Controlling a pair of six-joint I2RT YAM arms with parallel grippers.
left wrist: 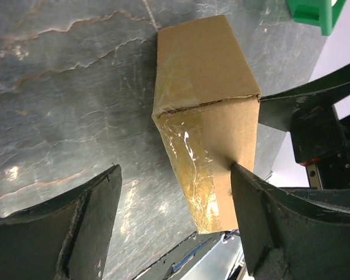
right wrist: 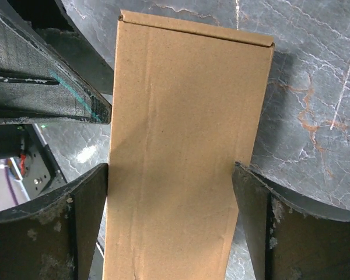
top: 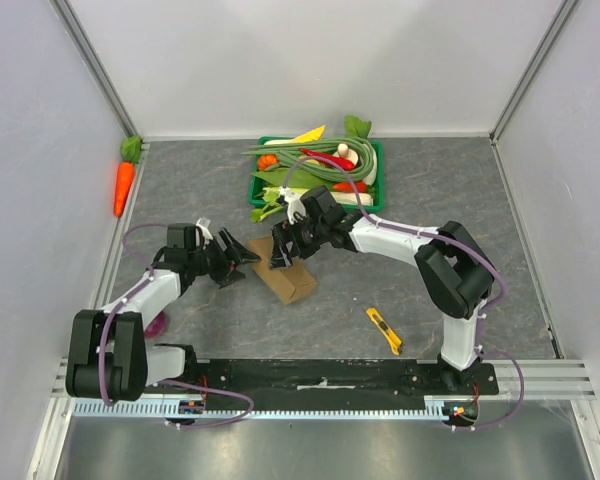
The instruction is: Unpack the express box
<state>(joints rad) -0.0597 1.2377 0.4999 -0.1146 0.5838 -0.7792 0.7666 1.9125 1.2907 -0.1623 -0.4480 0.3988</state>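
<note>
Clearly, in the top view, the small brown cardboard express box (top: pixel 290 277) lay flat on the grey stone-patterned table (top: pixel 440 190), near its middle and between your two arms. It looked closed, with clear tape shining along one edge in the left wrist view.

Your left gripper (top: pixel 242 262) stood at 9 o'clock of the box with its jaws wide. In its own camera, one finger (left wrist: pixel 280 227) met the taped end of the box and the other finger (left wrist: pixel 64 233) was apart from it, over bare table.

Your right gripper (top: pixel 285 245) was at the 12 o'clock end of the box, jaws wide also, with the carton between them. I cannot tell if they pressed it.

The green plastic tray of vegetables (top: pixel 376 150) sat at 12 o'clock of the box, the yellow utility knife (top: pixel 384 330) at 4 o'clock, and the orange toy carrot (top: pixel 124 186) at 10 o'clock by the wall.
</note>
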